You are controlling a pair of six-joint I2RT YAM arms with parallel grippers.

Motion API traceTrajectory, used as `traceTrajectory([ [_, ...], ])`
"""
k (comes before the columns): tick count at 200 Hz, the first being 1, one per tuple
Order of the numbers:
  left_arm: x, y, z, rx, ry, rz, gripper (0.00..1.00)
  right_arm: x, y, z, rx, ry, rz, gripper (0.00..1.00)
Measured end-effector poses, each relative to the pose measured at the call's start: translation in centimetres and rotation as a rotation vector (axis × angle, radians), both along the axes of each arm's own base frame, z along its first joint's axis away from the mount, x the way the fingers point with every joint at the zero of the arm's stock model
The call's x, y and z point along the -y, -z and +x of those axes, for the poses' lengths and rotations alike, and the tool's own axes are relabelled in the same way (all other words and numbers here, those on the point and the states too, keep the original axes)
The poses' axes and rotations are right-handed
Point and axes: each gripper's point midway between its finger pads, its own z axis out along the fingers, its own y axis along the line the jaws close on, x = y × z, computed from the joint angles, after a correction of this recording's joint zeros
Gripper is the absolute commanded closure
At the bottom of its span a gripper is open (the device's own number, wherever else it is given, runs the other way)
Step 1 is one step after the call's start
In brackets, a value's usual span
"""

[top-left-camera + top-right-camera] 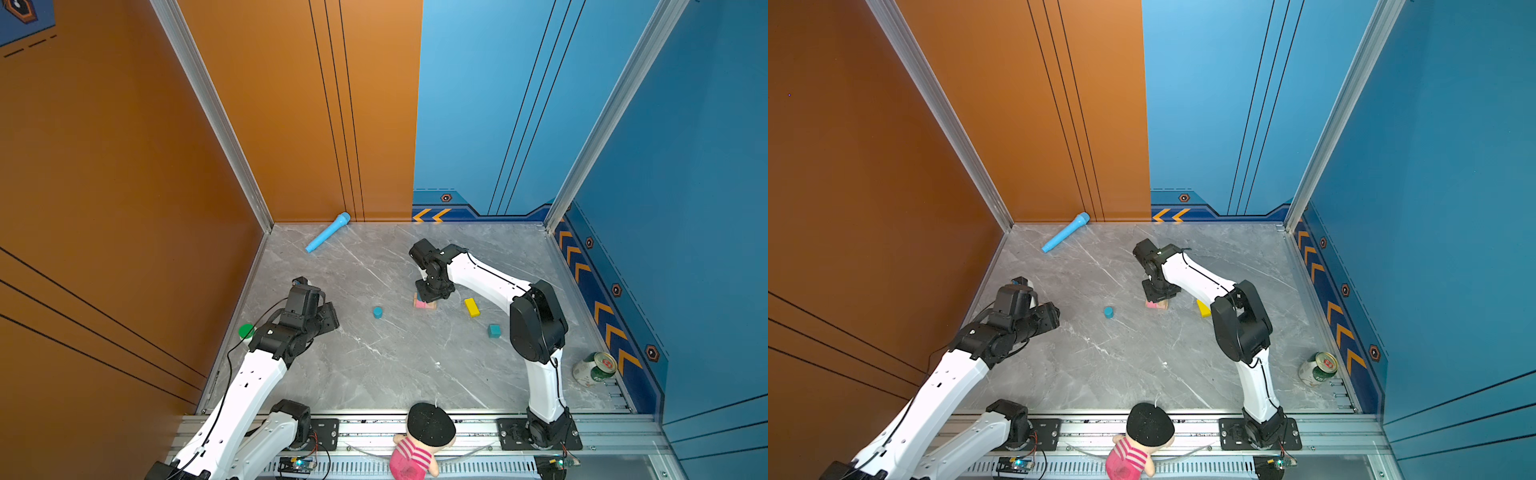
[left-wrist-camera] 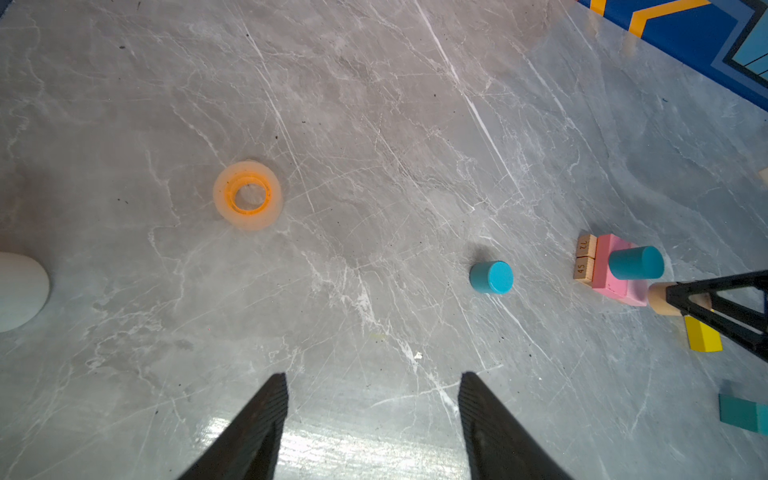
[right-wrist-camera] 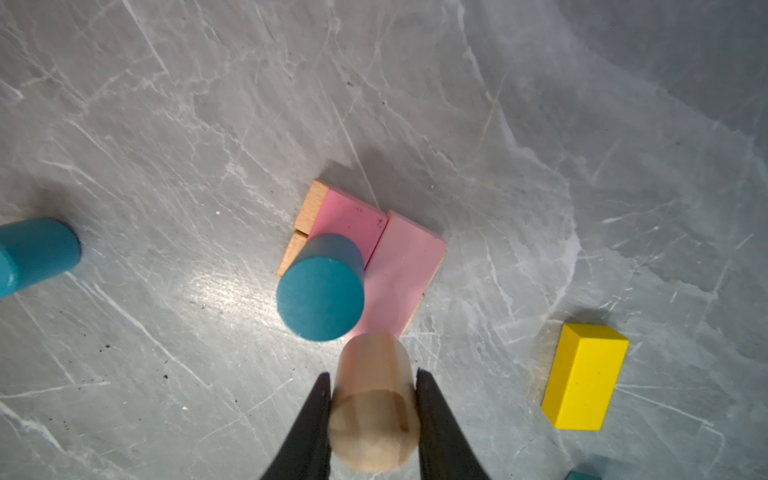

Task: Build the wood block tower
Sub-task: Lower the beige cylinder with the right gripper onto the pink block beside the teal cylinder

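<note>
The tower (image 1: 427,304) stands a little right of the bench's middle and is low: two pink bars (image 3: 409,257) lie side by side across two tan bars (image 3: 313,203), and a blue cylinder (image 3: 320,297) stands upright on one pink bar. Right at the edge of the other pink bar hangs a tan cylinder (image 3: 374,415), upright. The right end effector (image 3: 372,376) has it pinched between its two black fingers. I cannot tell whether the tan cylinder touches the pink wood.

A second blue cylinder (image 1: 377,312) stands alone on the grey marble bench (image 1: 374,374), to the left of the tower. On the tower's other side a yellow bar (image 1: 471,307) lies flat, and a teal cube (image 1: 494,331) sits just past it, nearer the front.

The left end effector (image 2: 372,378) hangs well apart from all this, over bare bench at the left. Its fingers are spread wide with nothing between them. A tape roll (image 2: 248,195) lies ahead of it.

Around the edges are a toy microphone (image 1: 328,237) by the back wall, a green-capped bottle (image 1: 246,331) at the left rim, an upright can (image 1: 594,369) at the right, and a doll (image 1: 419,440) on the front rail.
</note>
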Motion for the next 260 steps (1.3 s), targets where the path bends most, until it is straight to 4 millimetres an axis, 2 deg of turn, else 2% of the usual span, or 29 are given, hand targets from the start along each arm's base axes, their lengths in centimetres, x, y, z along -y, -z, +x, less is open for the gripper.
traceTrajectory([
  [95, 0.1, 0.1, 0.2, -0.005, 0.004, -0.01, 0.33, 0.3, 0.0, 0.3, 0.004, 0.005, 0.002, 0.73],
  [146, 0.2, 0.2, 0.2, -0.006, 0.004, -0.01, 0.33, 0.0, 1.7, 0.6, -0.016, 0.005, -0.008, 0.72],
  [168, 0.2, 0.2, 0.2, -0.006, 0.005, -0.01, 0.33, -0.2, 1.6, 0.8, -0.011, 0.004, -0.004, 0.72],
  [260, 0.2, 0.2, 0.2, -0.006, 0.006, -0.012, 0.33, -0.3, 1.5, 0.9, -0.009, 0.003, 0.001, 0.54],
])
